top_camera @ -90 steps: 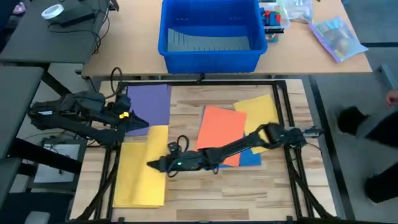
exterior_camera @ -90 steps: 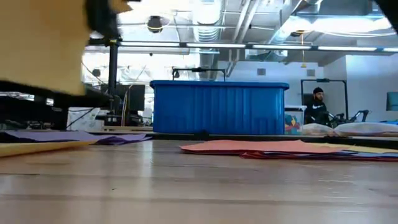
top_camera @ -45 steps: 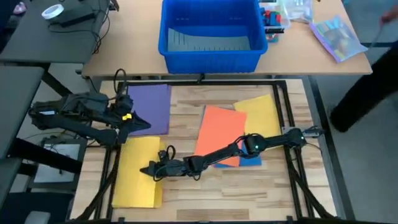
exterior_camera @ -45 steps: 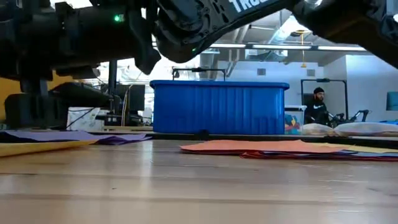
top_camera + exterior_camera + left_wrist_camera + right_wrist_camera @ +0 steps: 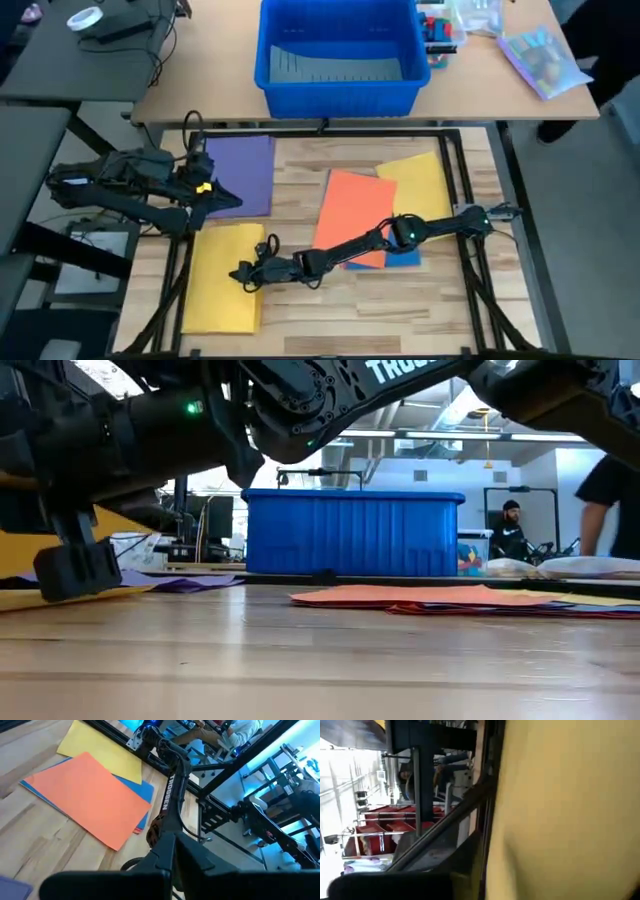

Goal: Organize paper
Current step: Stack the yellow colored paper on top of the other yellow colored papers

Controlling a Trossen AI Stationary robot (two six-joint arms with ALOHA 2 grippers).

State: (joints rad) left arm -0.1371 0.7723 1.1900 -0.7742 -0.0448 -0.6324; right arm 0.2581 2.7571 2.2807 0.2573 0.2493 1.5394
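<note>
The right end effector, its finger spread impossible to tell, sits at the inner edge of the yellow sheet lying lengthwise on the table's near-left, nearer than the left end effector.

Right pincer over left sheet

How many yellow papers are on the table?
2. One yellow paper lies at the front left, under the right gripper. The other yellow paper is on the right, partly under the orange paper. More could be hidden in that stack.
</note>
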